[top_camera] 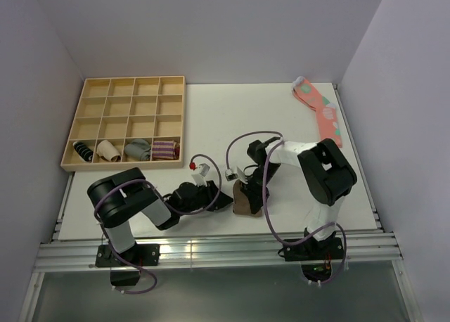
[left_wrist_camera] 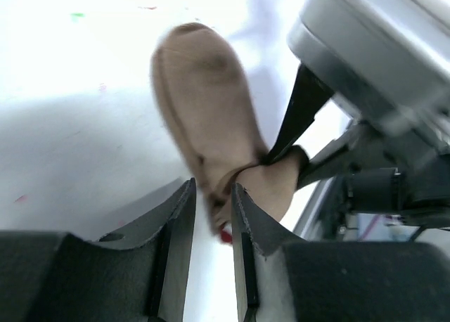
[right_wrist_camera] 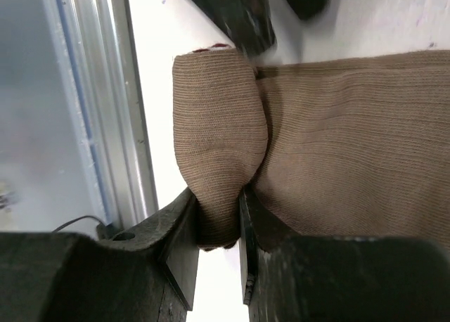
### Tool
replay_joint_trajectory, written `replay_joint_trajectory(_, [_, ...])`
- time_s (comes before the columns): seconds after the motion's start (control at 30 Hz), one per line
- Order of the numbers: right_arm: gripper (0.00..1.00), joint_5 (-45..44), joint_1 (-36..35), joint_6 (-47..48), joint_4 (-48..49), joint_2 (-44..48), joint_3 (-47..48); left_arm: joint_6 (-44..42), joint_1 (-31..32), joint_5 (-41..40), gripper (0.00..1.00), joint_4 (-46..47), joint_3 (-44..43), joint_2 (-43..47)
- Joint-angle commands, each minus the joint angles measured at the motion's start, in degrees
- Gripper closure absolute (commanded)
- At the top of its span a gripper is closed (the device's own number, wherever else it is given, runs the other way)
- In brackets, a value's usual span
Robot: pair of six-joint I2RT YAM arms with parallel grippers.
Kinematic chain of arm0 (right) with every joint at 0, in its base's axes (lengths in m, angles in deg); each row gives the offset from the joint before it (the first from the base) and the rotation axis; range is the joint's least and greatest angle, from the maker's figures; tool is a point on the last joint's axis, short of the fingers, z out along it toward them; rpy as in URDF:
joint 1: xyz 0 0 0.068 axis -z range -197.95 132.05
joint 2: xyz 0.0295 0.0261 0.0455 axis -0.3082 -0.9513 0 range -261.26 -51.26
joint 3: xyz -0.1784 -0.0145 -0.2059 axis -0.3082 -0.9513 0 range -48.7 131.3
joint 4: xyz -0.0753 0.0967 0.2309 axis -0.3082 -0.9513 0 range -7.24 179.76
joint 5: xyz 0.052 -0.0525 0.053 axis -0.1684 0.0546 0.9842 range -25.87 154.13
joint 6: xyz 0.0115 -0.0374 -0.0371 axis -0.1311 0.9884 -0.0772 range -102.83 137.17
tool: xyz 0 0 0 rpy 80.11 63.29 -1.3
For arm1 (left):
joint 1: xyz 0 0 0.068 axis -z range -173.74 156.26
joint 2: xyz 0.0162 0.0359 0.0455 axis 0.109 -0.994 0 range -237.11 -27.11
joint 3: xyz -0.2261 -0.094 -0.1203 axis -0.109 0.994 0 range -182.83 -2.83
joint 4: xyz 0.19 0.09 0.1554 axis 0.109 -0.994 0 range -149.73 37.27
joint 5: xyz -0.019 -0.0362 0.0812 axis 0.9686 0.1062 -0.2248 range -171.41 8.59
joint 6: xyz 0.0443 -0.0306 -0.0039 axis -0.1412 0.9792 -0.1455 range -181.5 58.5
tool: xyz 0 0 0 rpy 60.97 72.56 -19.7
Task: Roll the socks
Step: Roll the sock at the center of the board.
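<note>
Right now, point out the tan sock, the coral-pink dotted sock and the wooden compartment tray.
tan sock [top_camera: 245, 202]: top external view, middle of its body.
coral-pink dotted sock [top_camera: 326, 117]: top external view, mid-length.
wooden compartment tray [top_camera: 133, 78]: top external view, far rim.

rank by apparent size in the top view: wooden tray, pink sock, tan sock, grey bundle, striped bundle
1. wooden tray
2. pink sock
3. tan sock, folded and partly hidden
4. grey bundle and striped bundle: they look alike, no ranking
</note>
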Motion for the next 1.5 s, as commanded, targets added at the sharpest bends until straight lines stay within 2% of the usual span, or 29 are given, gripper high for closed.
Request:
replay_joint_trajectory(0.0, [0.78,-2.9,1.5,2.8,-5.8,-3.1,2.3,-5.5,1.3,-5.3,0.68,5.7,2.1,3.5])
replay_joint_trajectory(0.2, [0.79,-2.7,2.6,4.2,-10.3,-7.4,5.7,-14.9,5.7,-11.2,0.67,3.2,2.7,9.5])
replay_joint_trajectory(0.37, [0.78,-1.4,3.8,5.3,-15.8,-11.7,10.0,-25.3,10.0,-13.6,0.62,-4.0,0.2,13.3])
replay_joint_trajectory(0.57, [0.78,0.6,5.3,7.1,-22.3,-15.8,14.5,-34.6,15.7,-18.0,0.61,-14.9,-5.9,11.2])
replay_joint_trajectory(0.73, [0.78,0.9,5.3,7.6,-24.3,-17.9,15.8,-40.1,18.8,-21.6,0.61,-18.1,-10.2,7.7])
replay_joint_trajectory(0.9, [0.78,0.8,5.3,7.1,-23.9,-18.3,15.6,-43.4,19.3,-21.9,0.59,-19.5,-12.3,3.8])
replay_joint_trajectory(0.93, [0.78,0.8,5.3,6.9,-23.9,-18.3,15.5,-44.3,19.4,-22.1,0.53,-19.8,-12.8,3.4])
replay_joint_trajectory(0.97, [0.78,0.7,5.3,6.9,-23.8,-18.1,15.4,-44.6,19.5,-22.1,0.52,-20.0,-13.0,2.6])
replay_joint_trajectory(1.47, [0.78,0.2,5.3,6.1,-23.5,-18.6,16.1,-44.0,20.6,-19.8,0.53,-22.2,-14.5,-1.6])
